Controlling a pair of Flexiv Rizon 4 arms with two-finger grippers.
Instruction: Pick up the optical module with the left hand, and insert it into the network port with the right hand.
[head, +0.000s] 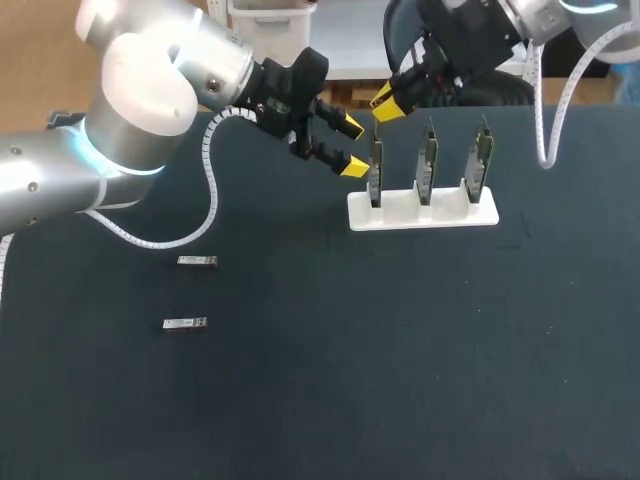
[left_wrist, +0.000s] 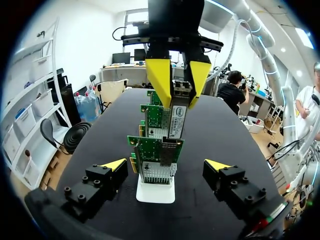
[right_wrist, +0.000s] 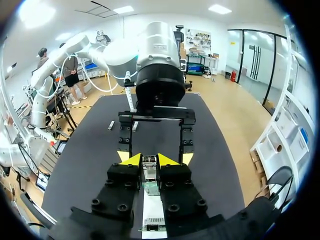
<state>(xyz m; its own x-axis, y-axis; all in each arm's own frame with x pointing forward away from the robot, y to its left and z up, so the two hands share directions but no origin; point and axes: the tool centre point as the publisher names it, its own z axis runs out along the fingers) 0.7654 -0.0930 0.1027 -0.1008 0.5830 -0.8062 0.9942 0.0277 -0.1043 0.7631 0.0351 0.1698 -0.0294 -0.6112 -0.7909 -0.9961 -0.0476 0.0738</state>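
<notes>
My right gripper is shut on a silver optical module, held just above the leftmost of three green network cards standing in a white holder. In the right wrist view the module sits between the yellow tips, directly over the card's port. My left gripper stands open beside that card with nothing between its fingers. In its own view the left gripper straddles the row of cards, facing the right gripper.
Two more silver modules lie on the dark mat at the left, one a little behind the other. The middle card and the right card stand beside the one under the module.
</notes>
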